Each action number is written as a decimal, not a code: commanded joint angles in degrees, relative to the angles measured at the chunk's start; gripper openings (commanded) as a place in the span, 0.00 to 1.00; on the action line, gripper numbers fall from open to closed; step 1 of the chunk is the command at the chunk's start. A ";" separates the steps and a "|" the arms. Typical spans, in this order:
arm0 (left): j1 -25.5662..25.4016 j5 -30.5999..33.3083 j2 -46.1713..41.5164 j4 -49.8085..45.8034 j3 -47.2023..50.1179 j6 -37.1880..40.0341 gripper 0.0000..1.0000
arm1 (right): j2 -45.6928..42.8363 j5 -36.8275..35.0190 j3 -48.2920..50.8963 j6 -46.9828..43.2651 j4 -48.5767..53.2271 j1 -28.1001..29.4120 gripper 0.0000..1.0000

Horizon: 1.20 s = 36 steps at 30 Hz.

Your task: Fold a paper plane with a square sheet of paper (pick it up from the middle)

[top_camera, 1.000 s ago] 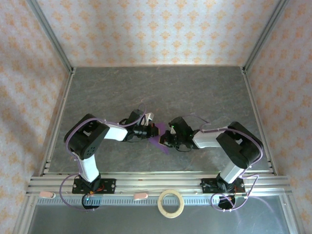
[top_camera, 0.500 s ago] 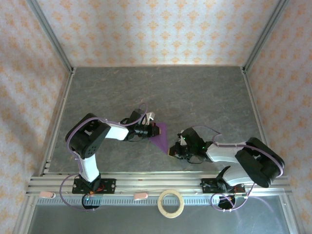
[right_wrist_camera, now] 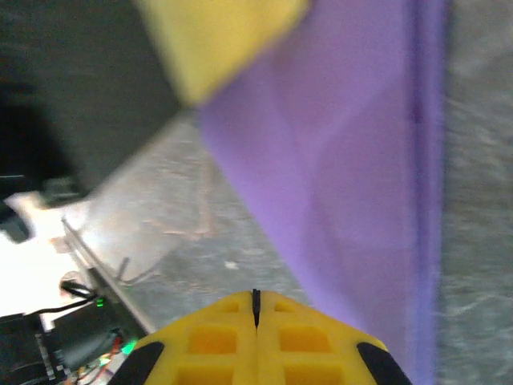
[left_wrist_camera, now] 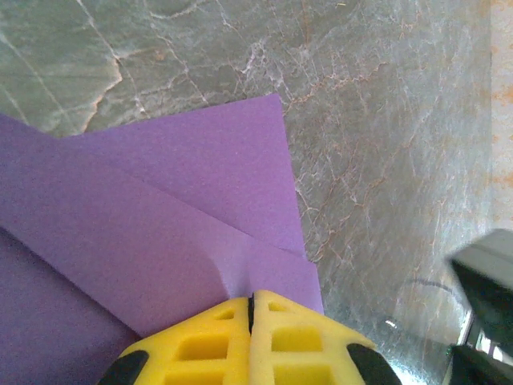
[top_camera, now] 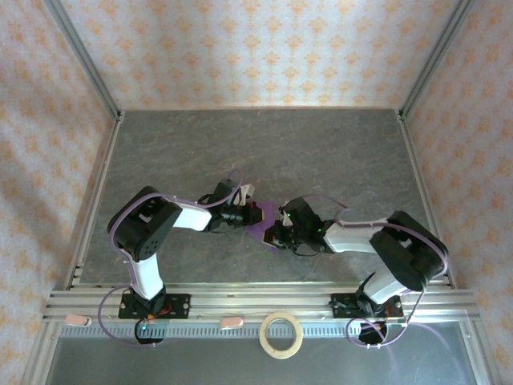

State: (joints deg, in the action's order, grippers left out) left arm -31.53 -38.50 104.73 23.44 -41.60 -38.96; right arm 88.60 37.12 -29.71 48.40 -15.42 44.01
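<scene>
The purple sheet of paper [top_camera: 260, 231] lies folded in layered flaps with sharp creases [left_wrist_camera: 160, 200], low over the grey table between the two arms. My left gripper [top_camera: 255, 213] reaches in from the left. Its yellow pads [left_wrist_camera: 252, 298] are shut on the paper's near edge, where a crease runs out from between them. My right gripper [top_camera: 272, 237] comes from the right, with its pads [right_wrist_camera: 256, 298] shut and nothing between them. It sits just beside the paper's edge [right_wrist_camera: 345, 160]. The left gripper's yellow finger [right_wrist_camera: 216, 40] shows blurred beyond it.
A tan tape ring [top_camera: 281, 334] lies on the metal ledge in front of the arm bases. An aluminium rail [top_camera: 256, 301] runs along the table's near edge. Patterned walls [top_camera: 256, 48] with metal frame posts close in the back and both sides.
The right arm swung out to the near right, away from the paper, then came back beside it. The left gripper stayed in place, holding the paper.
</scene>
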 commanded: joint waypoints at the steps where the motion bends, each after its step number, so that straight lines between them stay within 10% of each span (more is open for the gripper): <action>1: 0.32 6.40 2.41 -6.58 2.65 0.99 0.03 | 1.36 -0.38 2.61 -0.59 0.85 0.84 0.00; 17: 0.43 5.73 1.81 -6.78 2.29 0.37 0.03 | -14.71 -1.99 10.81 1.90 2.82 0.95 0.00; 28: 0.49 5.71 1.29 -7.00 2.57 0.20 0.03 | 1.49 -2.27 0.40 1.96 -2.06 -1.38 0.00; 36: 0.59 6.87 1.80 -7.16 2.09 -0.55 0.03 | -8.65 1.67 13.20 0.99 -0.10 0.36 0.00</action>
State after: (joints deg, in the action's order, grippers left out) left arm -31.53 -38.20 104.55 23.44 -41.52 -39.38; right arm 83.64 37.36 -20.99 50.33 -20.16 43.44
